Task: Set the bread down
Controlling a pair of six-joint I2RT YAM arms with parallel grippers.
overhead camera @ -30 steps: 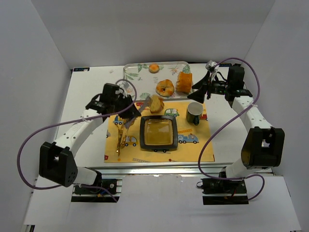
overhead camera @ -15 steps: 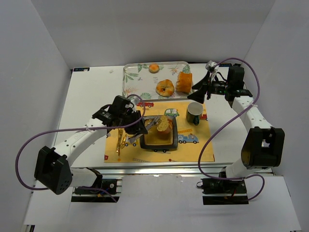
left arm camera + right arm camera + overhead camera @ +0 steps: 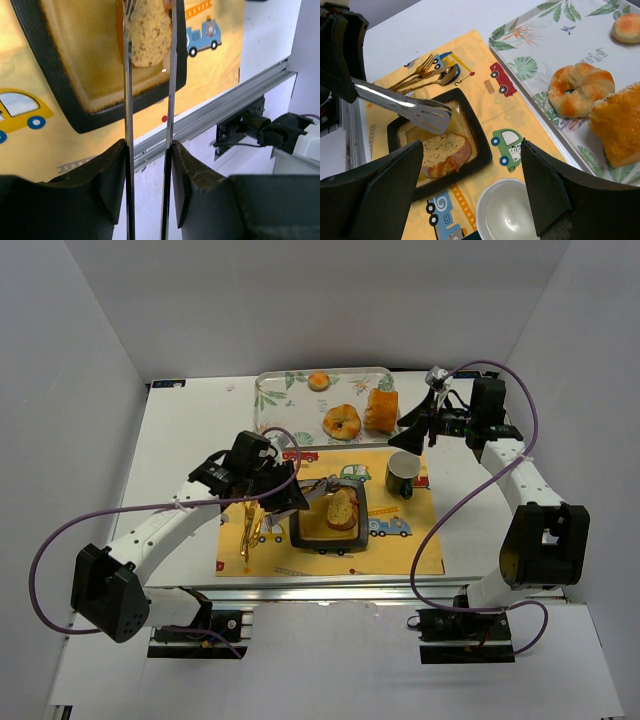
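bread [image 3: 342, 508] lying on black plate [image 3: 325, 547], tongs [image 3: 315, 488] over it

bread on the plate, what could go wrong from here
The tongs are above and beside the bread; if they dip before moving away, they could drag it off the plate. The bread lies close to the rim on the mug side, so a nudge might tip it over the edge.

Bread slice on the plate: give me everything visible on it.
The bread slice is oval, with pale speckled crumb and a golden-brown crust. It lies in the black square plate, toward its right side. The metal tongs, held by the left gripper, have both tips above and to one side of it, not touching it.
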